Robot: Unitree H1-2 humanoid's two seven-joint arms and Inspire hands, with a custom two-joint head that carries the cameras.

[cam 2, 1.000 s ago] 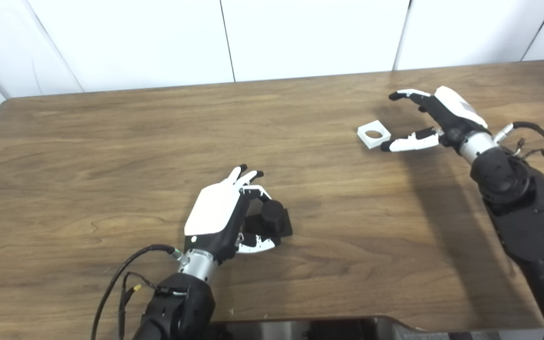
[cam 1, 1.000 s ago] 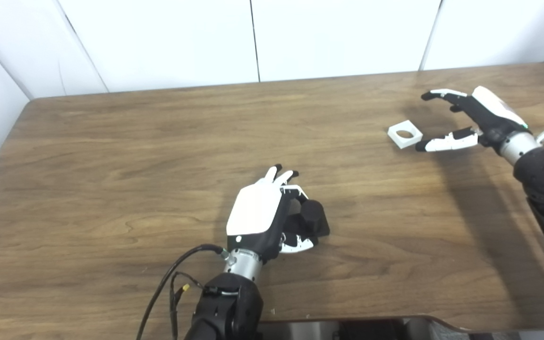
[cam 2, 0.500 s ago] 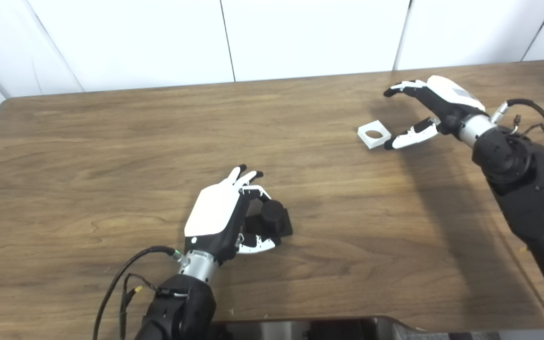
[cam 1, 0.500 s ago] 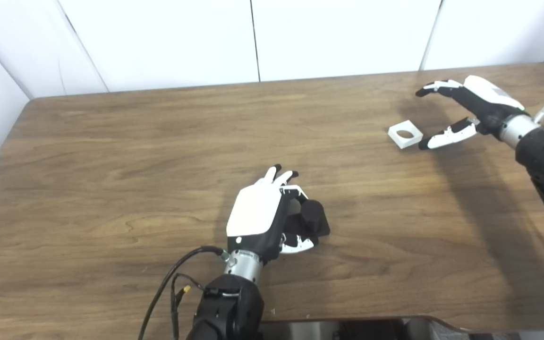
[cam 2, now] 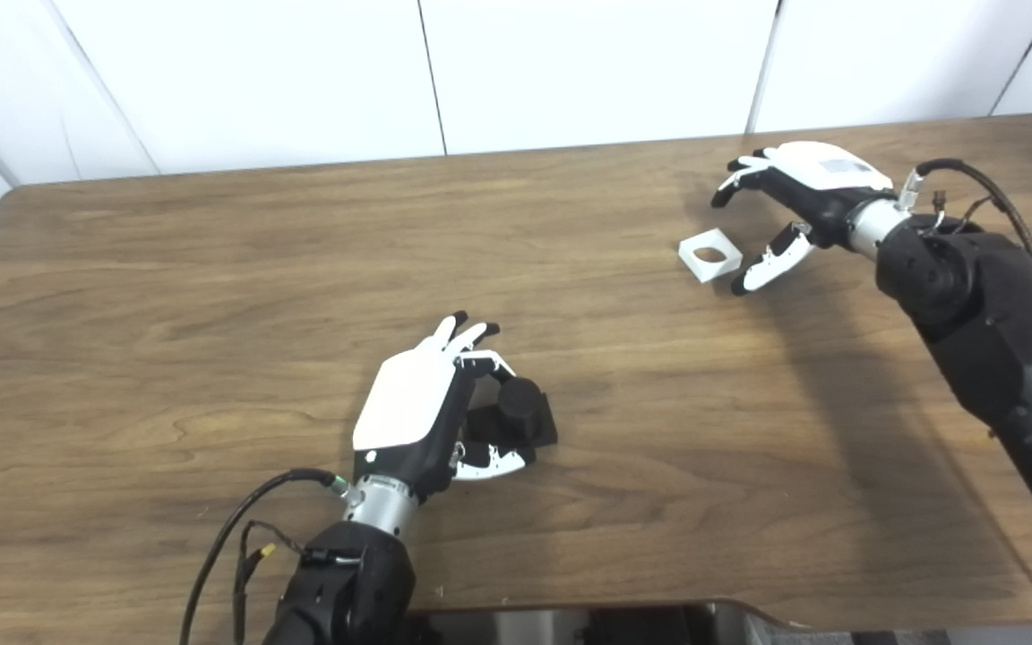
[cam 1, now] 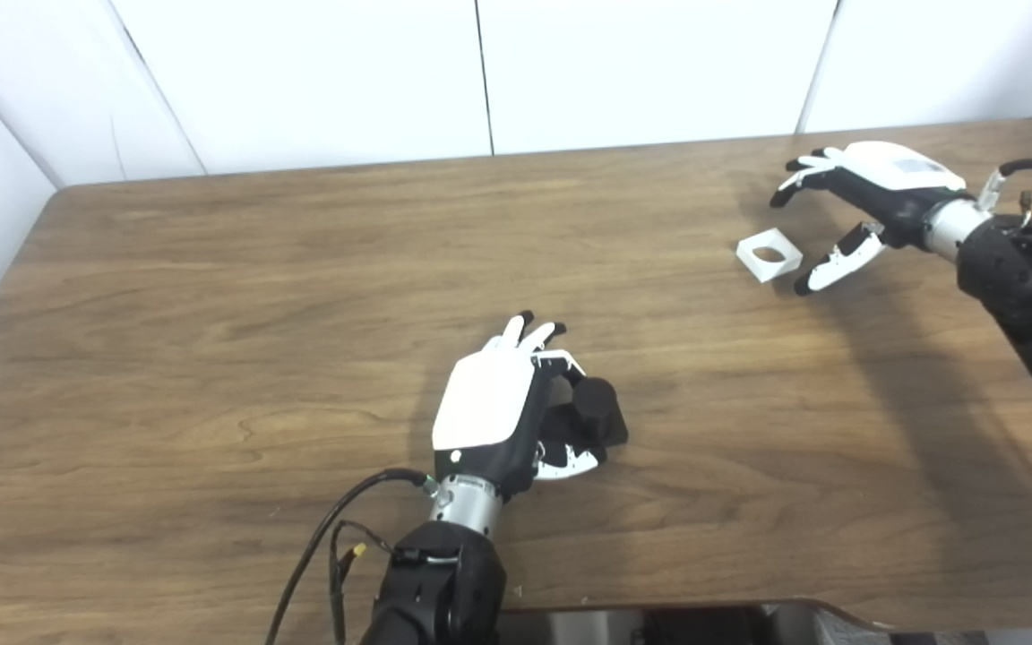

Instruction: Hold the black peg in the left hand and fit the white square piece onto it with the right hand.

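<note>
Progress, judged from the layout: early stage. Left hand (cam 1: pixel 500 408) rests on the table (cam 1: pixel 211 296), fingers curled around the peg (cam 1: pixel 592 408), which sits upright at its palm side and looks not yet lifted; whether the grip is firm cannot be told. Right hand (cam 1: pixel 856 206) hovers spread and holds nothing, palm down. The square (cam 1: pixel 768 254) lies flat between its thumb and fingers, apparently untouched. Grasping, carrying and fitting remain.
</note>
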